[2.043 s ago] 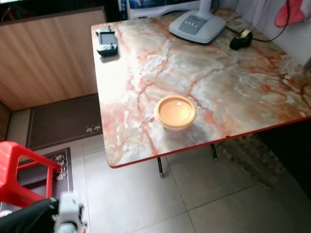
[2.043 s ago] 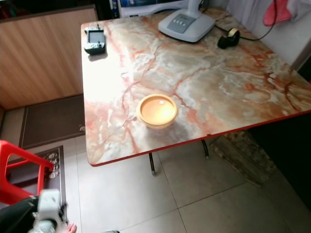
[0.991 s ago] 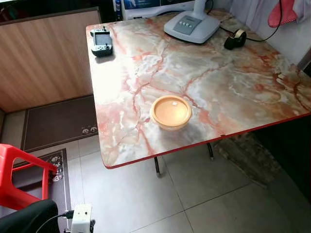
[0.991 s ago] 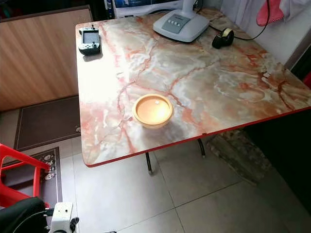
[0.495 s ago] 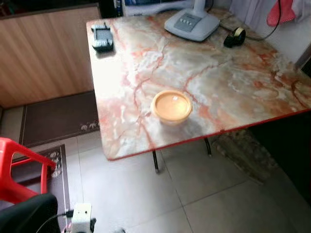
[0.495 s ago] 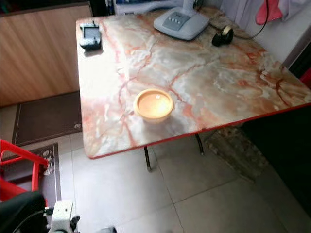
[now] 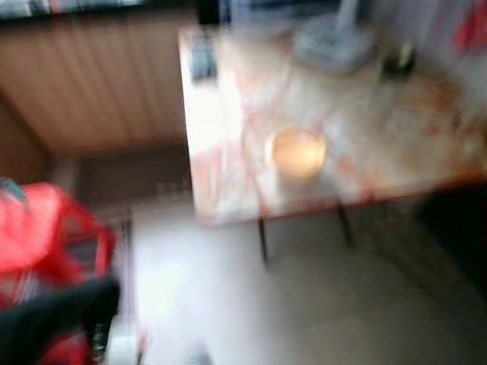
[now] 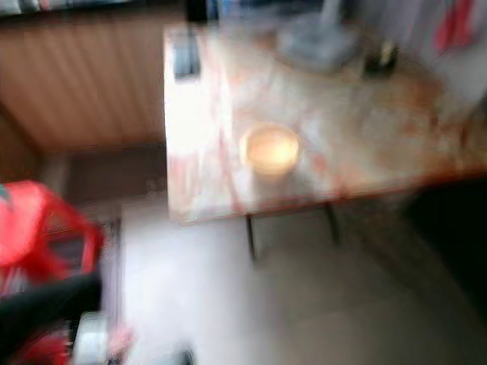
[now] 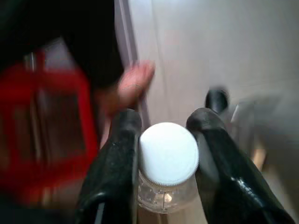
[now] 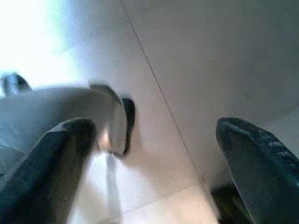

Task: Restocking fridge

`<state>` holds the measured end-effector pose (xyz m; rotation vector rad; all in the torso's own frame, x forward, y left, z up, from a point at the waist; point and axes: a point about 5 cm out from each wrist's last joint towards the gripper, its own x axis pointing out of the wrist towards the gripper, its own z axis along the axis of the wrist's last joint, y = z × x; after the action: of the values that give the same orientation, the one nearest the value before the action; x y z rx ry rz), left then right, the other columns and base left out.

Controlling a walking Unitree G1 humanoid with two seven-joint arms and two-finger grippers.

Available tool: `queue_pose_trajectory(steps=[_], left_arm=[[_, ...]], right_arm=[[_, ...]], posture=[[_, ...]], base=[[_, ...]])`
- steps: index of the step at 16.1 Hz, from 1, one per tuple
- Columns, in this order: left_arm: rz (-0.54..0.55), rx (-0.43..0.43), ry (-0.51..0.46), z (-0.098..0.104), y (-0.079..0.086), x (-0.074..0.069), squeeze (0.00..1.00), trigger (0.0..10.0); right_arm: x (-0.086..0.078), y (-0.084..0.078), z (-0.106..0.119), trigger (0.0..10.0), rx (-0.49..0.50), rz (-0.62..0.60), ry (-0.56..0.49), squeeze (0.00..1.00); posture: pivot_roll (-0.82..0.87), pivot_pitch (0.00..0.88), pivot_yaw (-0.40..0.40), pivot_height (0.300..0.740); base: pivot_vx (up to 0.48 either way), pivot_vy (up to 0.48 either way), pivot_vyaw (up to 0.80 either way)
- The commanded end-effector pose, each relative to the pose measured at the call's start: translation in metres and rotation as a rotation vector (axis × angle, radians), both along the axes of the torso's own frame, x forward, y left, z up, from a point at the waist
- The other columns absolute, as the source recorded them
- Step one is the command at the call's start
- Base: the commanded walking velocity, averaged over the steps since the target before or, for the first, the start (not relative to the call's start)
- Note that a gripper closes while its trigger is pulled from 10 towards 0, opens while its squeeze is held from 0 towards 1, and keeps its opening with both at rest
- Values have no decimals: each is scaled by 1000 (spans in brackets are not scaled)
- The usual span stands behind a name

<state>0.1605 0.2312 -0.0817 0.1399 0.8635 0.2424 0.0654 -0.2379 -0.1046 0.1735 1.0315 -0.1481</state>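
Swinging left within half a second, the head camera now blurs the whole scene, bringing more of the red stool [image 7: 46,236] into view and sliding the table [image 7: 426,129] toward the right; the things themselves have not shifted, which suggests the robot is turning away to carry its load toward a fridge that cannot be seen here.

From the left wrist, the left gripper [image 9: 163,123] has its two black fingers closed against the sides of a clear jar [image 9: 168,158] with a white lid, held above pale floor tiles [image 9: 224,42]. From the right wrist, the right gripper [image 10: 159,135] stands wide apart and holds nothing, hanging over the same floor.

On the table, a round orange bowl [image 8: 269,149] sits near the front edge, a dark handset [image 7: 202,58] lies at the far left corner, and a grey lamp base [image 7: 335,44] rests at the far edge.

Only the wrist cameras give the grip; the head views give the room.
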Motion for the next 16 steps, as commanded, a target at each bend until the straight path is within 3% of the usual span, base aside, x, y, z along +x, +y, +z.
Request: queue_pose_trajectory(steps=[1, 6, 12, 16], left_arm=[[-7, 18, -32, 6, 5, 10, 0, 10000], [2, 14, -32, 6, 7, 10, 0, 10000], [-29, -44, -7, 2, -2, 7, 0, 10000], [-70, 38, 57, -1, 1, 1, 0, 10000]], right_arm=[[-9, 7, -3, 10000, 24, -6, 28, 0], [-7, 7, -3, 10000, 27, -17, 27, 0], [-5, 7, -3, 10000, 30, 9, 41, 0], [-5, 7, -3, 10000, 32, 14, 43, 0]], posture=[[161, 129, -29, 740], [165, 147, -32, 740], [169, 162, -31, 740], [171, 165, -32, 740]], base=[[0, 0, 0], [0, 0, 0], [0, 0, -800], [0, -70, -794]])
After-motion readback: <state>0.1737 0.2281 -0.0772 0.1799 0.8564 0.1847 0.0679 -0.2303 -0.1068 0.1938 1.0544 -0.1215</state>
